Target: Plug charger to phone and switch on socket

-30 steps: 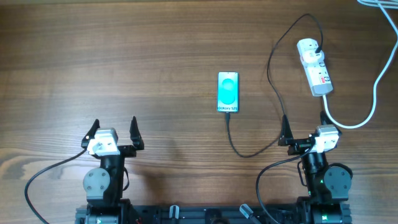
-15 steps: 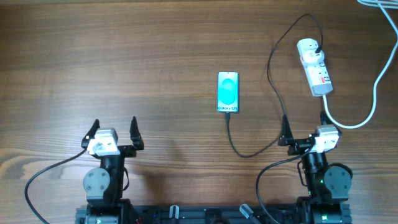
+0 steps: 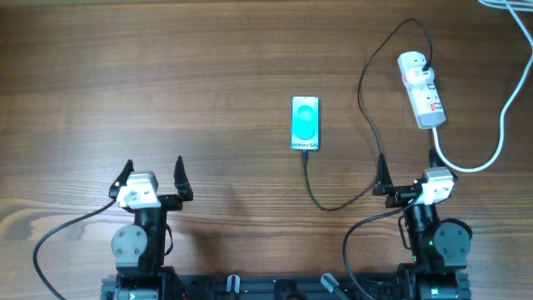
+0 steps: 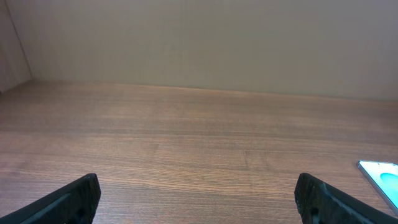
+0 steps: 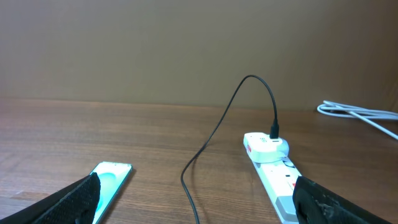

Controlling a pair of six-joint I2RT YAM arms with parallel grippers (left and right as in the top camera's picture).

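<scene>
The phone [image 3: 305, 123] lies flat mid-table, turquoise screen up, white band toward me; it also shows in the right wrist view [image 5: 111, 177] and at the edge of the left wrist view [image 4: 382, 173]. The black charger cable [image 3: 363, 92] runs from a white adapter on the socket [image 3: 421, 100] in a long loop to the phone's near end, where its tip [image 3: 305, 155] touches the phone. The socket also shows in the right wrist view [image 5: 277, 168]. My left gripper [image 3: 152, 175] is open and empty at the front left. My right gripper [image 3: 406, 171] is open and empty at the front right.
The socket's thick white cord [image 3: 500, 133] loops along the right edge and off the top right corner; it shows in the right wrist view [image 5: 357, 113]. A plain wall stands behind the table.
</scene>
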